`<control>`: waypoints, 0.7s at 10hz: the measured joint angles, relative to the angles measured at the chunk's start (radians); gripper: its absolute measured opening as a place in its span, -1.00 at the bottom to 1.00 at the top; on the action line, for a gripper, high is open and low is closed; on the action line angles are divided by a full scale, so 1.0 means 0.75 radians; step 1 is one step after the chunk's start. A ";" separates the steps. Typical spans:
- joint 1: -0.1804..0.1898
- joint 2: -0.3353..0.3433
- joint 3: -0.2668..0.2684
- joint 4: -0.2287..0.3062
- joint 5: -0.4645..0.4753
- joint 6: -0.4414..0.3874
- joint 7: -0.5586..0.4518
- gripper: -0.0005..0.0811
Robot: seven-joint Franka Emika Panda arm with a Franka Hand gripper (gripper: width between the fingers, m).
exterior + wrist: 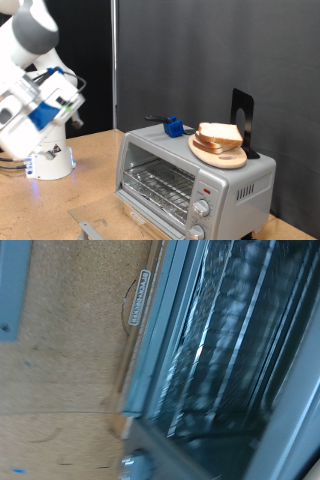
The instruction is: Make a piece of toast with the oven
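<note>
I am hovering well off to the exterior view's left of the oven [190,178], and my jaws are showing, blurred, in the exterior view, spread open. The oven is standing on the desk [50,205]. The slices of bread are lying flat on the round wooden plate [222,154] atop the oven, to my right, untouched.
</note>
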State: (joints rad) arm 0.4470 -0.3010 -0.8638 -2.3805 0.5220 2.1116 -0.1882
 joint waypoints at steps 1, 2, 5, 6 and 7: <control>0.003 -0.032 0.051 -0.004 -0.072 0.025 -0.054 0.68; 0.009 -0.063 0.104 -0.011 -0.127 0.068 -0.118 0.68; 0.008 -0.111 0.187 -0.045 -0.224 0.164 -0.191 0.68; 0.021 -0.114 0.179 -0.030 -0.174 0.096 -0.212 0.68; 0.056 -0.124 0.174 0.004 -0.126 0.004 -0.286 0.68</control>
State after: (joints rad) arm 0.4893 -0.3940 -0.7336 -2.3777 0.4276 2.1145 -0.4026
